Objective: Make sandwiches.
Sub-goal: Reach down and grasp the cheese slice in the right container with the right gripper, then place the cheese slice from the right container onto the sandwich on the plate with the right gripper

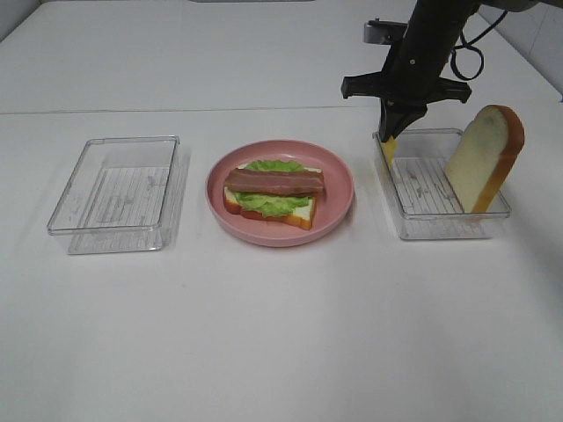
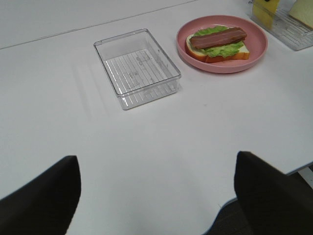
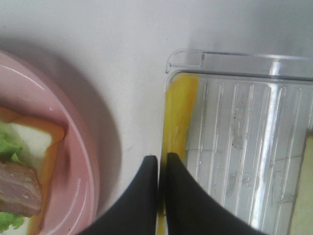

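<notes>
One half-built sandwich (image 1: 273, 195) lies on the pink plate (image 1: 341, 176) in the middle of the table (image 1: 281, 334). Its bottom bread slice (image 1: 297, 214) is white with an orange-brown crust and carries ruffled green lettuce (image 1: 268, 204), with reddish-brown bacon (image 1: 274, 182) laid across the top.

To the right of the plate, the right tray (image 1: 440, 230) of clear plastic holds the remaining parts. A yellow cheese slice (image 1: 388, 151) stands on edge against the tray wall nearest the plate. A second bread slice (image 1: 484, 158) leans upright at the tray's far right side, well apart from the cheese.

The right gripper (image 1: 393, 132) comes down over that plate-side wall. In the right wrist view its dark fingers (image 3: 142, 196) are pressed together on the upper edge of the cheese, pinching the thin sheet.

Left of the plate sits the left tray (image 1: 62, 211), also clear plastic with a ribbed floor. The left gripper (image 2: 156, 196) hovers above bare table on the near side of that tray, its jaws spread wide and gripping nothing.
</notes>
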